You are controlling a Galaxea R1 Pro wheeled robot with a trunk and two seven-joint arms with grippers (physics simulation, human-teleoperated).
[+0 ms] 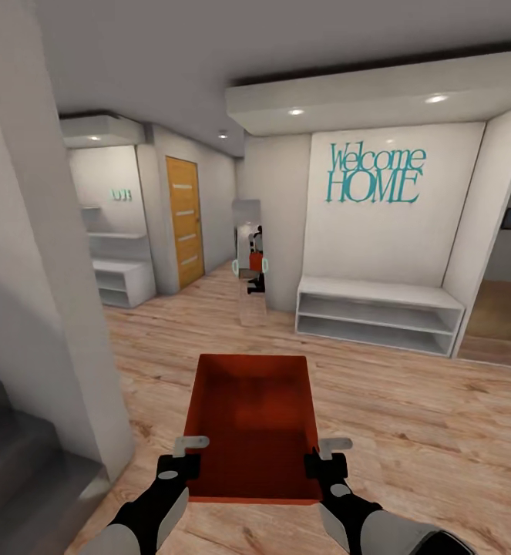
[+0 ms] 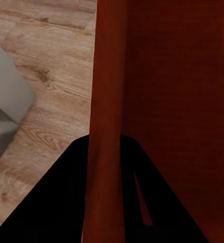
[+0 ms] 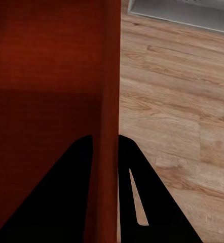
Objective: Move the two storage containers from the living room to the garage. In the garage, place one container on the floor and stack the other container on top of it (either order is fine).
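You carried one storage container (image 1: pixel 253 428) through the wood-floored hallway, left gripper (image 1: pixel 179 461) and right gripper (image 1: pixel 326 461) clamped on opposite side walls; keeping it level looked wise.

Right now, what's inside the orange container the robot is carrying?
The storage container looks empty: the head view shows only its bare orange floor and inner walls. The left gripper and right gripper clamp its side walls. The near wall hides the nearest strip inside.
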